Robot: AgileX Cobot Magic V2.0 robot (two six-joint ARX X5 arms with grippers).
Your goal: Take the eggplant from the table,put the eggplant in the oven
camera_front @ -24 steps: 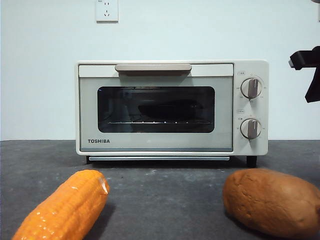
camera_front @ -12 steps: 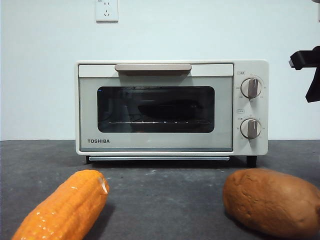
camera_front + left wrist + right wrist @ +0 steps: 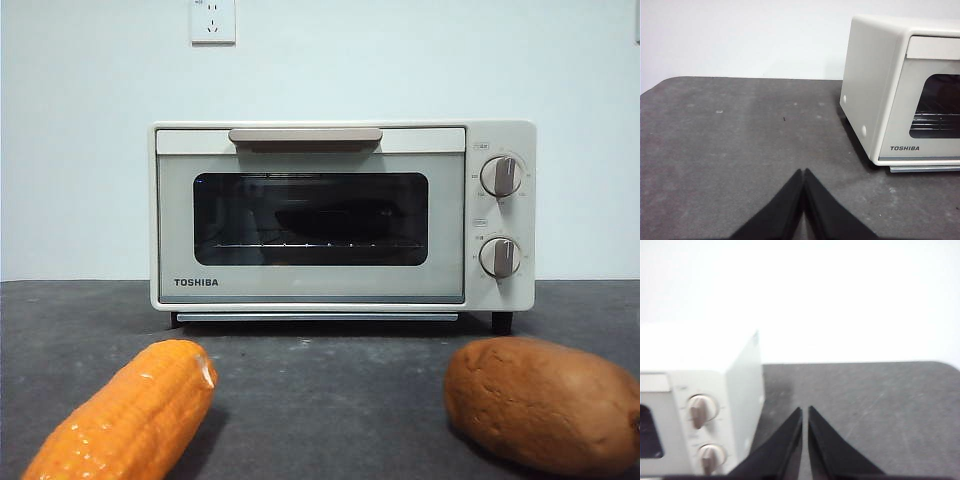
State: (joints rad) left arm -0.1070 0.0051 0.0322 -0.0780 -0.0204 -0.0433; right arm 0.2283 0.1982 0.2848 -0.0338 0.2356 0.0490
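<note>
Eggplant (image 3: 335, 217) lying lengthwise inside the oven (image 3: 342, 216), on the wire rack (image 3: 310, 244), seen as a dark long shape behind the dark glass window (image 3: 310, 218); colour hard to make out through the glass
Oven door shut, beige bar handle (image 3: 305, 136) across the top of it, two round knobs (image 3: 500, 176) one above the other on the panel beside the window
Oven standing at the back of the dark grey table (image 3: 330, 375), against a white wall with a socket (image 3: 213, 20) above
Orange corn cob (image 3: 130, 415) lying in front, low and to one side of the front view, tilted with its tip pointing up toward the oven
Brown sweet potato (image 3: 545, 403) lying on the other side, well apart from the corn cob, both clear of the oven door

Left gripper (image 3: 803, 176) empty, jaws pressed together tip to tip, hanging above bare table off the plain side wall of the oven, well apart from it
Right gripper (image 3: 805, 413) empty too, jaws drawn in with only a thin slit between the tips, hanging off the knob side of the oven, above bare table; that picture washed out and a little blurred
Neither gripper to be seen in the front view
</note>
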